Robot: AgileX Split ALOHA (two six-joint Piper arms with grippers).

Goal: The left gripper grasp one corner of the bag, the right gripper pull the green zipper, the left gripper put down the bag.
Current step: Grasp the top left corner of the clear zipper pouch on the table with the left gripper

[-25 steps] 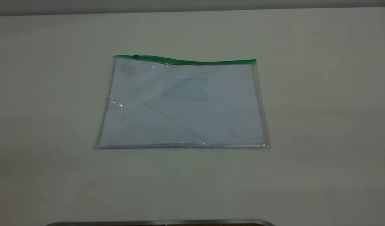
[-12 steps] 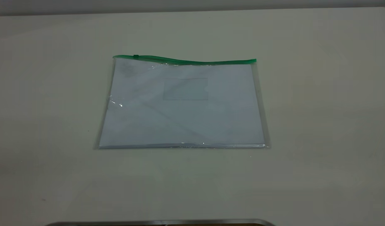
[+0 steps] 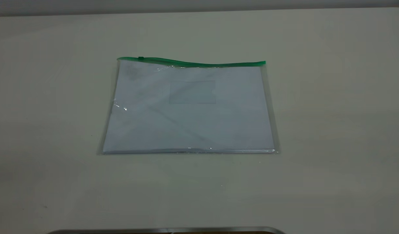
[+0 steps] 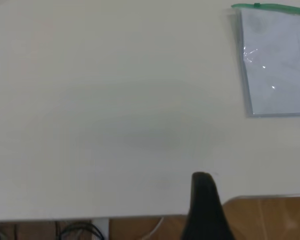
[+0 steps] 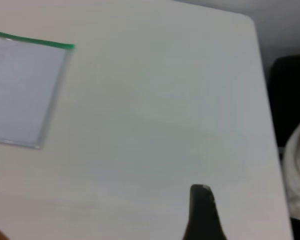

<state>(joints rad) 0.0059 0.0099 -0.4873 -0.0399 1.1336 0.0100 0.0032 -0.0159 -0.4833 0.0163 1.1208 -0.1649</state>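
Currently lying flat on bench [image 3: 316,130]: bag [image 3: 189,110], green zipper [image 3: 199,63] untouched. Both tools' state: empty; whether open or closed, cannot tell. Risking thin corner [image 3: 119,61] slipping during pinching.

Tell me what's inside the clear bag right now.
Inside the bag lie white paper sheets, filling most of it below the green zipper. A small clear card pocket sits over them. Anything beneath the sheets is covered.
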